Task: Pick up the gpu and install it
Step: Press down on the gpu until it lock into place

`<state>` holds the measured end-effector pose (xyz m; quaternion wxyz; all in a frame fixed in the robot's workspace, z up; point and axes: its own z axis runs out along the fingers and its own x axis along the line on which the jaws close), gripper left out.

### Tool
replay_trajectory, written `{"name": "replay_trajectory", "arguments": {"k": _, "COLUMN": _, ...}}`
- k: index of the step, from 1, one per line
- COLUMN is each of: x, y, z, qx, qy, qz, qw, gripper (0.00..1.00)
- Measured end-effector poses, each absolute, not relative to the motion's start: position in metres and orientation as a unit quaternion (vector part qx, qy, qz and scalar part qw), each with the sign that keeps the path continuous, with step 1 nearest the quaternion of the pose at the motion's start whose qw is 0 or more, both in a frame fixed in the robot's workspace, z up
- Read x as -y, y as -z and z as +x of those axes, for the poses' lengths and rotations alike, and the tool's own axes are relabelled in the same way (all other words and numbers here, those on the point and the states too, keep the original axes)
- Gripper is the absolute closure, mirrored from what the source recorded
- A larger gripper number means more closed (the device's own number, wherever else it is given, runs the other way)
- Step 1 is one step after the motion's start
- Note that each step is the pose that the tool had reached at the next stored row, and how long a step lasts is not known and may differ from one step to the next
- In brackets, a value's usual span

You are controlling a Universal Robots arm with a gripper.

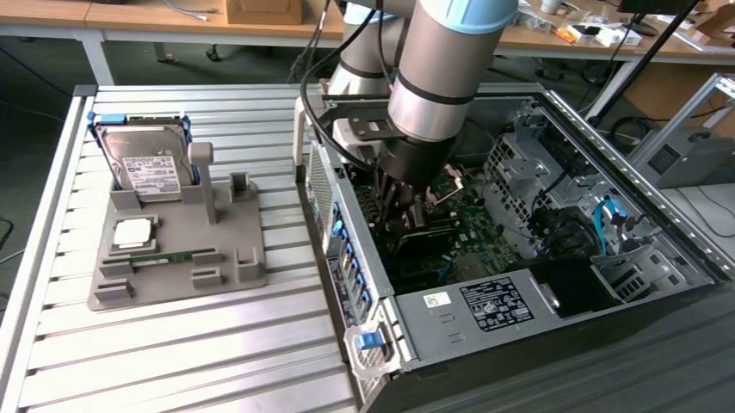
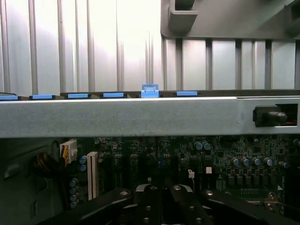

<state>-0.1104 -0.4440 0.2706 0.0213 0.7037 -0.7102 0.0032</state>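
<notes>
Slatted metal table [image 1: 172, 344], arm reaching steeply down into open computer case [image 1: 643, 206], jaws together above motherboard [image 1: 483, 237].

Open computer case [image 1: 505, 327] on slatted metal worktop [image 1: 172, 344], motherboard [image 2: 187, 159] exposed inside. Toward the exterior view's left, grey holder tray [image 1: 172, 267] carrying upright hard drive [image 1: 147, 168], processor chip [image 1: 133, 232] and narrow memory stick [image 1: 161, 255].
</notes>
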Motion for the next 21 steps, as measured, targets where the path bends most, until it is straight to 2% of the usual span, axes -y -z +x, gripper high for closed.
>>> {"name": "replay_trajectory", "arguments": {"k": 8, "x": 0.444, "y": -0.270, "z": -0.110, "qx": 0.708, "qy": -0.003, "qz": 0.706, "qw": 0.021, "gripper": 0.89}}
{"name": "replay_trajectory", "arguments": {"k": 13, "x": 0.444, "y": -0.287, "z": -0.110, "qx": 0.708, "qy": -0.004, "qz": 0.706, "qw": 0.021, "gripper": 0.89}}
{"name": "replay_trajectory", "arguments": {"k": 21, "x": 0.444, "y": -0.290, "z": -0.076, "qx": 0.708, "qy": 0.000, "qz": 0.706, "qw": 0.025, "gripper": 0.89}}
